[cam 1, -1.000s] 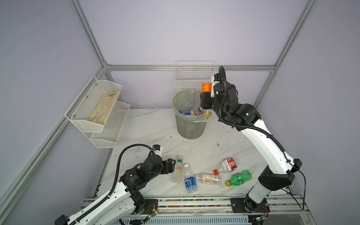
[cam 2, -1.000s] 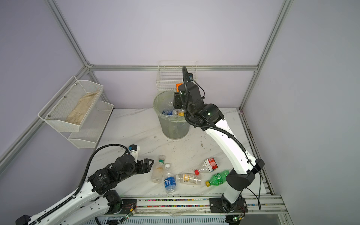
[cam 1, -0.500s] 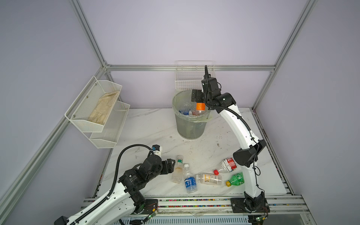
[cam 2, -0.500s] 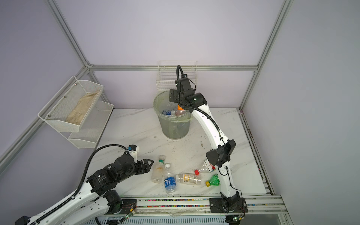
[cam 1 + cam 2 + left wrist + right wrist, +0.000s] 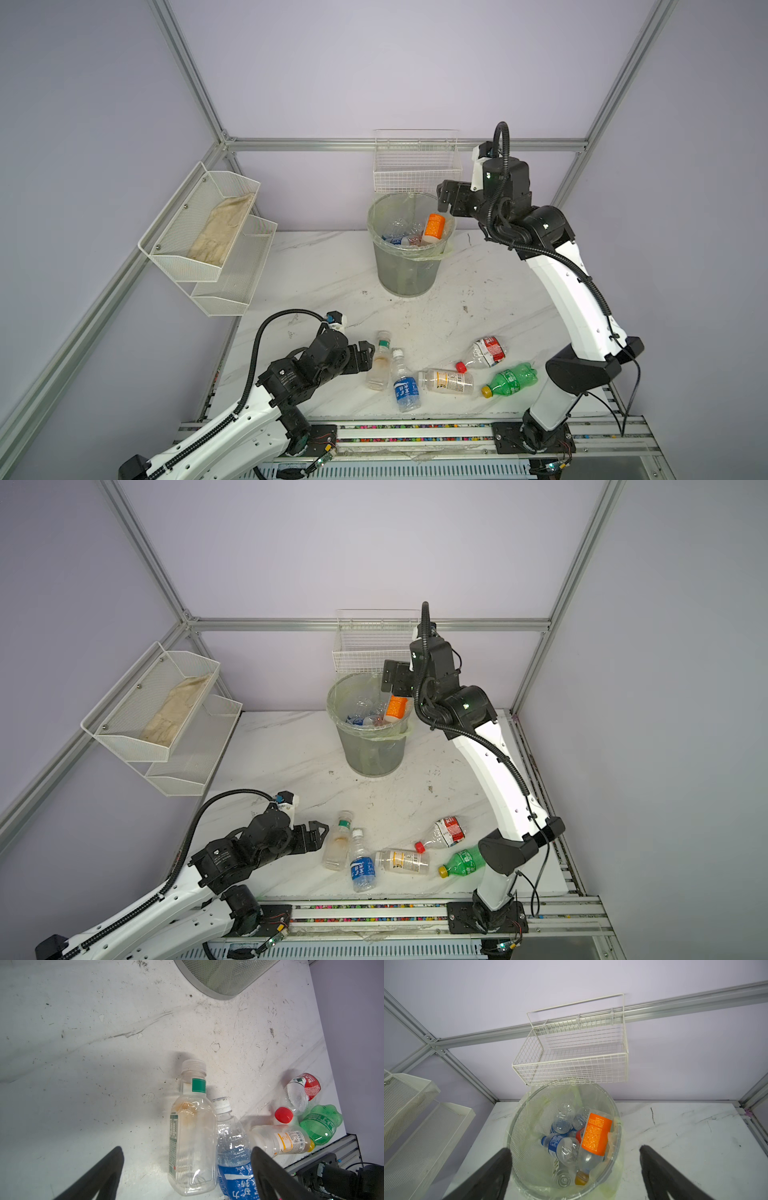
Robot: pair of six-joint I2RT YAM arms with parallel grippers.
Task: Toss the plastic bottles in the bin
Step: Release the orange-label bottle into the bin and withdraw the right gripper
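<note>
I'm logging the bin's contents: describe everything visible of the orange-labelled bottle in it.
The orange-labelled bottle is clear plastic with a bright orange wrap bearing fine white print and an orange-yellow cap. It lies tilted, neck down and base up, atop the other bottles, against a blue-labelled bottle and the pale green liner at the bin wall.

Left arm: stretched low and forward from its base, forearm near level. The left gripper (image 5: 366, 354) points toward the centre, jaws wide apart and clamping nothing. Right arm: reared up, long link steeply inclined, wrist high at the rear. The right gripper (image 5: 443, 198) is tilted downward, jaws spread wide, empty.
</note>
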